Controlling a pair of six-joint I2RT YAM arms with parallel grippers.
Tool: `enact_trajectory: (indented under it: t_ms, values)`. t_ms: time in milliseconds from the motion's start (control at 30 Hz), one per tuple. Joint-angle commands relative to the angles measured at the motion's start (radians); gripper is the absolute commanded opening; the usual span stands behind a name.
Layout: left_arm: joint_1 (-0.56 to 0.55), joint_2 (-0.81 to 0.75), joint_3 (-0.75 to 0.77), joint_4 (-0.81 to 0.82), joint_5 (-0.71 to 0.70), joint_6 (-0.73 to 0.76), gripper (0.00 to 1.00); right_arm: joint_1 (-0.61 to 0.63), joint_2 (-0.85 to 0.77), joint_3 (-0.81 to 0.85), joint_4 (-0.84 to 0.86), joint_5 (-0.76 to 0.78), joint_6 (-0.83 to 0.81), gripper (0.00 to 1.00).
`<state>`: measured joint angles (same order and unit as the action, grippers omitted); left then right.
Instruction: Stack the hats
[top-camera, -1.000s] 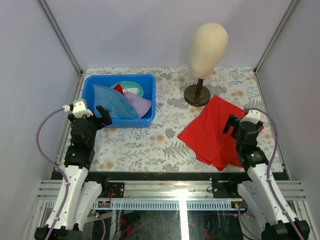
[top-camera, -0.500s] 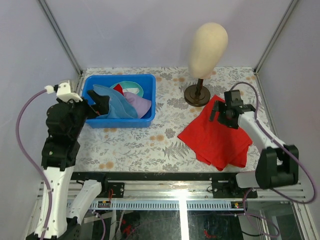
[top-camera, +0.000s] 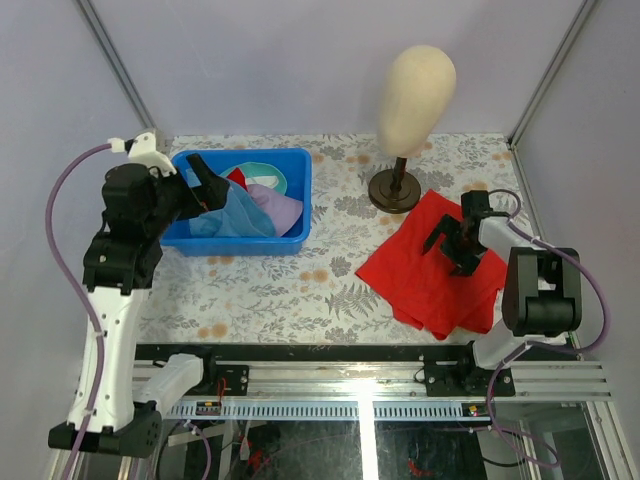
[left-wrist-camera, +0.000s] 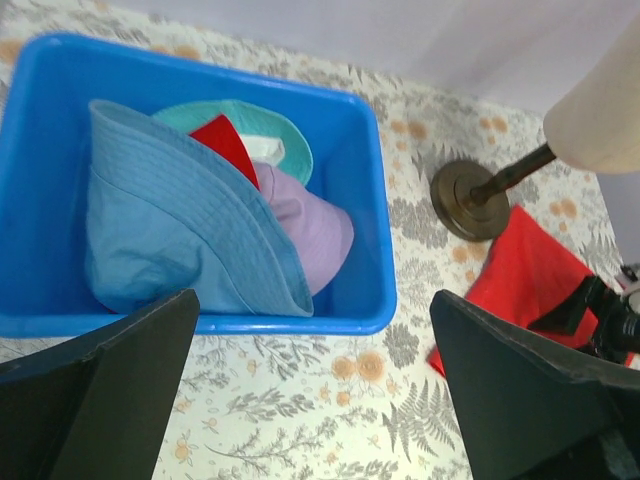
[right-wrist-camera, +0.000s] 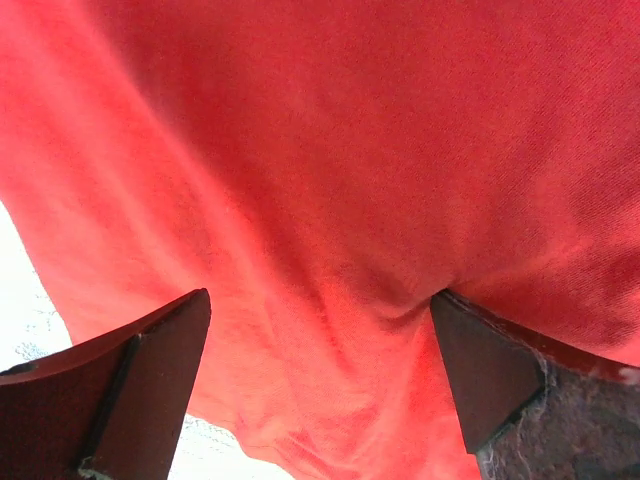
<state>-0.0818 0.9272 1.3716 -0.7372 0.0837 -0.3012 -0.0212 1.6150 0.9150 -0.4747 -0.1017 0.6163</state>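
Four hats lie piled in a blue bin (top-camera: 304, 205) at the back left. The blue hat (top-camera: 232, 210) is on top at the left, the lilac hat (top-camera: 280, 206) to its right, with the red hat (top-camera: 237, 178) and teal hat (top-camera: 265, 170) behind. The left wrist view shows the blue (left-wrist-camera: 170, 235), lilac (left-wrist-camera: 312, 225), red (left-wrist-camera: 226, 146) and teal (left-wrist-camera: 262, 122) hats. My left gripper (top-camera: 205, 186) is open and empty above the bin's left side. My right gripper (top-camera: 455, 245) is open, low over the flat red cloth (top-camera: 415, 272), with its fingers (right-wrist-camera: 150, 370) on the cloth (right-wrist-camera: 350, 150).
A beige mannequin head (top-camera: 416, 84) stands on a dark round base (top-camera: 394, 190) at the back centre, just behind the red cloth. The tabletop (top-camera: 280, 290) has a floral cover. Frame posts and pale walls close in the left, right and back.
My left arm has risen and swung its gripper over the bin's left side. My right gripper has reached out and dropped onto the red cloth.
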Motion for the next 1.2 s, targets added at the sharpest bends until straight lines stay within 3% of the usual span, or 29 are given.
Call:
enact_trajectory:
  t_ms: [0,200,433,733,933,1033,1167]
  values:
    - [-0.001,0.072,0.032,-0.068,0.114,-0.022,1.00,-0.026,0.118,0.012,0.084,0.001,0.031,0.99]
    - [0.001,0.088,0.048,-0.068,0.137,-0.033,0.99,-0.061,0.278,0.158,0.097,0.114,0.025,0.99]
    - [0.000,0.132,0.087,-0.165,0.137,-0.022,1.00,-0.074,0.439,0.454,0.027,0.274,-0.013,0.99]
    - [0.002,0.133,0.088,-0.250,0.116,0.001,1.00,-0.077,0.636,0.964,-0.051,0.488,-0.119,0.99]
    - [0.003,0.071,0.020,-0.248,0.080,-0.027,1.00,-0.083,0.782,1.358,-0.163,0.541,-0.183,0.99]
    - [0.002,0.042,-0.055,-0.246,0.057,-0.091,1.00,-0.082,0.689,1.344,-0.161,0.504,-0.187,0.99]
    - [0.002,0.057,-0.187,-0.219,0.056,-0.160,1.00,-0.082,0.447,1.127,-0.086,0.456,-0.179,0.99]
